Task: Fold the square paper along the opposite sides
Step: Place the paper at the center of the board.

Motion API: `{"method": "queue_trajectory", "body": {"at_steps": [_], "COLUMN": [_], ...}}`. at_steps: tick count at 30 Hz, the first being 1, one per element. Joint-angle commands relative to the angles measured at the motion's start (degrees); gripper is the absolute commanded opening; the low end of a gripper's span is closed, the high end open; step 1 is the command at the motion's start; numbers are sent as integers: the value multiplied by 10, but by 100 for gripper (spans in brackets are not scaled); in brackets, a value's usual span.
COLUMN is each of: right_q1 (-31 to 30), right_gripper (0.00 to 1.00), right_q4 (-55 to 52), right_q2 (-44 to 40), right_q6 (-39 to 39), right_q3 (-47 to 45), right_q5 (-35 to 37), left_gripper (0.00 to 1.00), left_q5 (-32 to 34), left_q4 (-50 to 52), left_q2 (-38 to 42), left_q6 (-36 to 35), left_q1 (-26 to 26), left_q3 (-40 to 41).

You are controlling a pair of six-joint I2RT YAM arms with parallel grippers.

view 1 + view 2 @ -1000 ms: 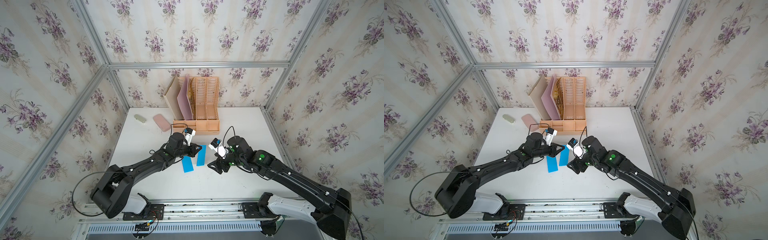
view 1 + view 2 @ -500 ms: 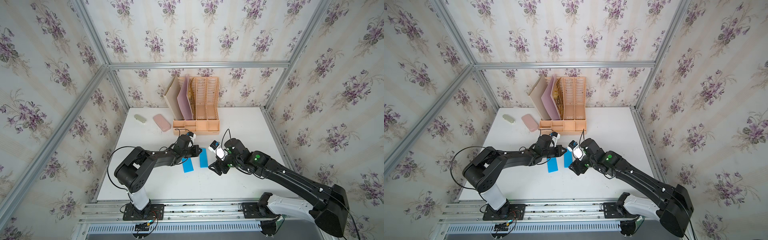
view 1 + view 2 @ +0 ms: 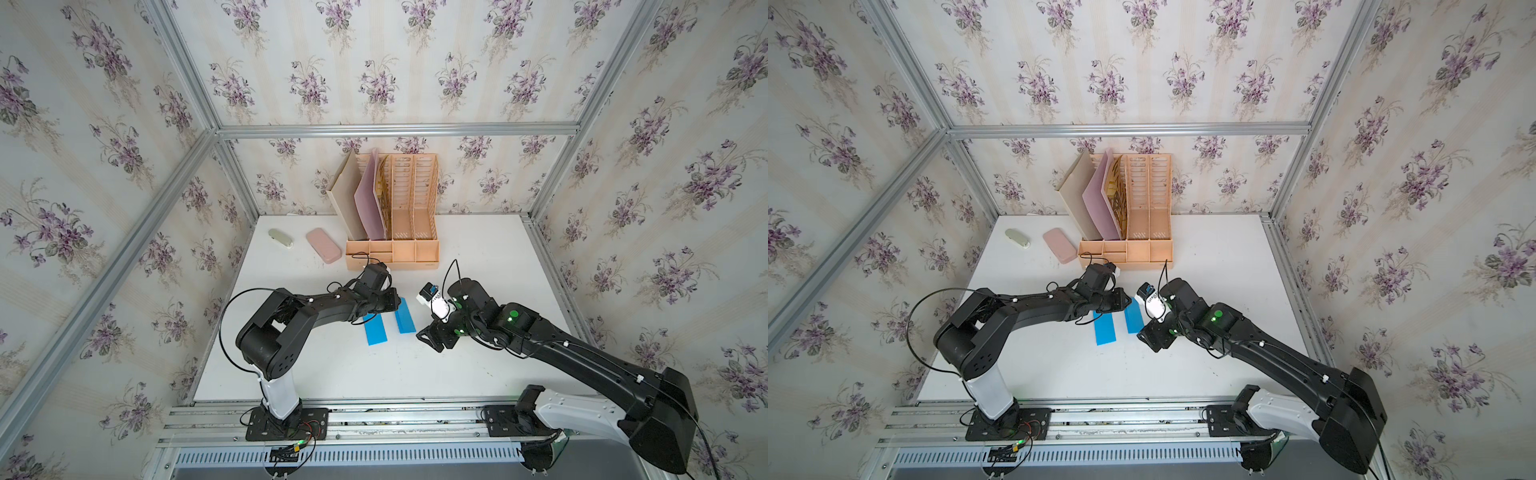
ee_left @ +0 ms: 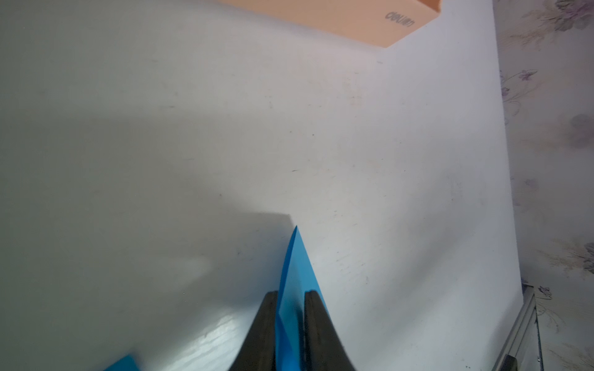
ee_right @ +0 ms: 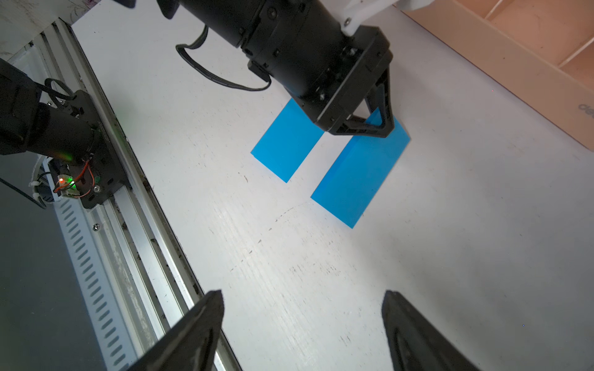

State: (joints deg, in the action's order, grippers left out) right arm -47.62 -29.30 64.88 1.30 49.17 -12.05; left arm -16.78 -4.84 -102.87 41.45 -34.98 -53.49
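left arm [image 3: 316,305] has brought its elbow down since a second ago, while the left claw [image 3: 394,301] kept to the same end of the paper. right claw [image 5: 302,294] barely shifted. nearest the rail [image 3: 395,411], the right claw hangs with jaws wide apart, holding nothing, just right of the near end of the folded blue strip [image 5: 360,173]. that strip lies flat on the table [image 3: 332,374], long axis running away from the rail. a second blue strip [image 5: 286,144] lies parallel just to its left, with a bare gap between. at the far end the left claw's fingers [image 4: 268,321] flank the strip's edge, slightly apart. can't tell if they pinch it. likely next: let go, press the crease. the right claw is closer to the free near end. file rack [image 3: 392,251] stands beyond, not touching.
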Motion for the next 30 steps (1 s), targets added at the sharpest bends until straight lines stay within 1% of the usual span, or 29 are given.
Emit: {"method": "queue_trajectory", "body": {"at_steps": [1,7,15,18,19,20,24,28,30], "right_q1": [0,-1,-1,-1,-1,-1,-1,-1,-1], "right_gripper": [83,83,83,83,83,83,84,85,87], "right_q4": [13,12,11,14,14,14,14,17,20], "right_q2": [-1,-4,-5,-5,-5,-5,-2,1,2], "right_q6": [-4,-3,-3,-3,-3,-3,-2,-2,-3], "right_q3": [0,0,-1,-2,-1,-1,-1,-2,-4], "right_q5": [-3,-3,-2,-3,-4,-4,-7,-7,-5], "left_gripper": [26,28,49,54,59,61,69,70,70], "left_q5": [11,8,19,40,47,58,92,119,135], "left_q4": [42,61,92,118,129,140,183,208,211], "left_q2": [-7,-20,-17,-10,-9,-7,-2,5,22], "left_q6": [-8,-7,-9,-14,-17,-20,-35,-51,-59], "left_q1": [-1,-1,0,-1,-1,0,0,0,0], "left_q3": [-11,-25,-33,-37,-41,-45,-67,-82,-84]}}
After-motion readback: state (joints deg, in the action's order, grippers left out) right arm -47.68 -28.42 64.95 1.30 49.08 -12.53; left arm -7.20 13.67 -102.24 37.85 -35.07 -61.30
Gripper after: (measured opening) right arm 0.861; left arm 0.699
